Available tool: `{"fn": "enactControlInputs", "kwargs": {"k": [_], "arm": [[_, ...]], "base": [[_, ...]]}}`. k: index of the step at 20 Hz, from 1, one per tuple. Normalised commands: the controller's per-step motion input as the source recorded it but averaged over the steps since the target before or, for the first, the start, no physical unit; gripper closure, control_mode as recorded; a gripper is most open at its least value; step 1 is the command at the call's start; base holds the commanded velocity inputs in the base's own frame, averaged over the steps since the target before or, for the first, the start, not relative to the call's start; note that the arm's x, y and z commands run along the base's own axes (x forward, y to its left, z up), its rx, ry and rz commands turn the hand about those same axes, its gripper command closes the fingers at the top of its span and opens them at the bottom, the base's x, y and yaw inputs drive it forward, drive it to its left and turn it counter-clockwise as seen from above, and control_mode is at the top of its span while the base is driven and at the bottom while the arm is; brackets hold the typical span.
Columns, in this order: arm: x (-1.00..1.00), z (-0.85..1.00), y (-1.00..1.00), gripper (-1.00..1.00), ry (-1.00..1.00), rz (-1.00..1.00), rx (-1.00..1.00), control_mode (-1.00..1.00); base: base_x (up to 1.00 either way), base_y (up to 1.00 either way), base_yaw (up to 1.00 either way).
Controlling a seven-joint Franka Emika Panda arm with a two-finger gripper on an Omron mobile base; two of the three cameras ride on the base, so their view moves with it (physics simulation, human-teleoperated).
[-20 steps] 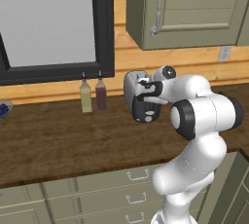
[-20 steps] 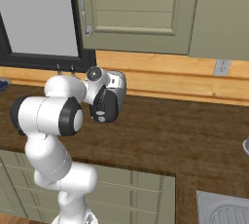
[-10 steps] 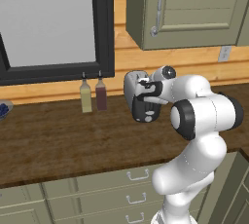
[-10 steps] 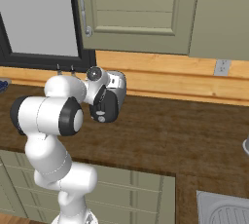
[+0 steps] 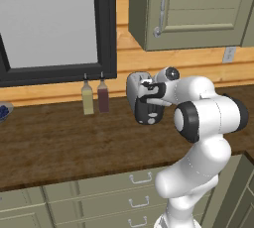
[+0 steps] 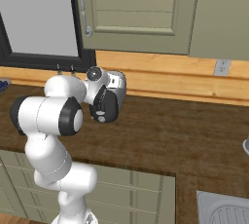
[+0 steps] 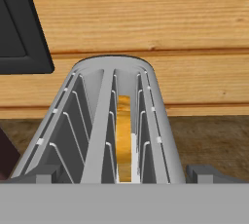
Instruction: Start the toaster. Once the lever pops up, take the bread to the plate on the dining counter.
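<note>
The silver-grey toaster (image 5: 133, 89) stands on the dark wood counter by the wall, its black end panel (image 6: 104, 107) facing me. My gripper (image 7: 125, 173) hovers open right over the toaster's near end, one dark fingertip (image 7: 46, 172) on each side of its top. In the hand view the bread (image 7: 124, 135) sits down in the right slot, showing its golden edge. The arm's hand covers the top of the end panel, so I cannot make out the lever. The plate and the dining counter are out of view.
Two bottles (image 5: 87, 98) (image 5: 102, 95) stand against the wall left of the toaster. A black-framed window (image 5: 106, 28) and an olive cabinet (image 5: 188, 9) hang above. A sink (image 6: 223, 211) lies at the counter's right end.
</note>
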Motion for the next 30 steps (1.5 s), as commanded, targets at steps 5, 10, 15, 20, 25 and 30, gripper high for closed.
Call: {"fn": "enactControlInputs", "kwargs": {"k": [5,10,15,20,25,30], "arm": [[0.0,0.0,0.0,-1.0,0.0,0.0,0.0,-1.0],[0.0,0.0,0.0,-1.0,0.0,0.0,0.0,-1.0],[0.0,0.0,0.0,-1.0,0.0,0.0,0.0,-1.0],[0.0,0.0,0.0,-1.0,0.0,0.0,0.0,-1.0],[0.0,0.0,0.0,-1.0,0.0,0.0,0.0,-1.0],[0.0,0.0,0.0,-1.0,0.0,0.0,0.0,-1.0]], "base": [[0.0,0.0,0.0],[0.0,0.0,0.0],[0.0,0.0,0.0],[0.0,0.0,0.0],[0.0,0.0,0.0],[0.0,0.0,0.0]]}}
